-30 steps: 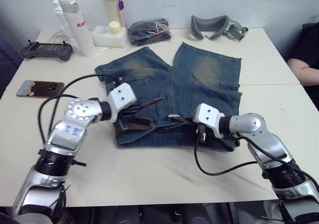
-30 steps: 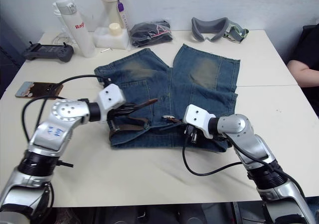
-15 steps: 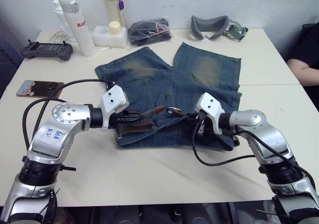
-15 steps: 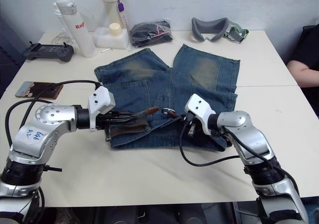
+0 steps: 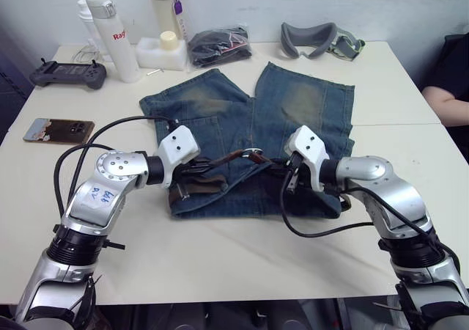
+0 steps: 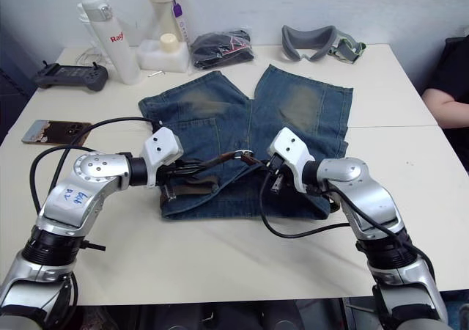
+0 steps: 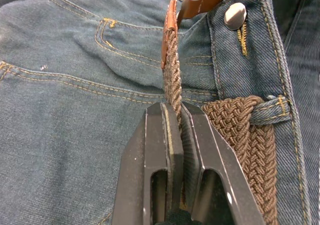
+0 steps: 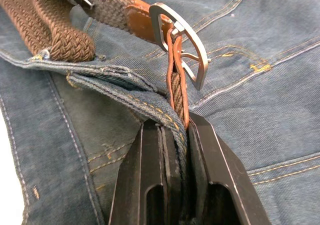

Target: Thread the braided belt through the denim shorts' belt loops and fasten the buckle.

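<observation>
Braided belt (image 7: 252,135) sits in the belt loops (image 7: 270,110) along the denim shorts (image 5: 293,110) waistband. Left gripper (image 7: 172,116) clamps the tip end, right gripper (image 8: 175,130) clamps the strap at the buckle (image 8: 187,45). Tip reaches the frame; fastening remains, by my read.

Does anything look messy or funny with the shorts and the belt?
A bit. The denim shorts lie flat, but the waistband is bunched where the right gripper pinches it together with the braided belt. The buckle stands up on edge instead of lying flat.
</observation>
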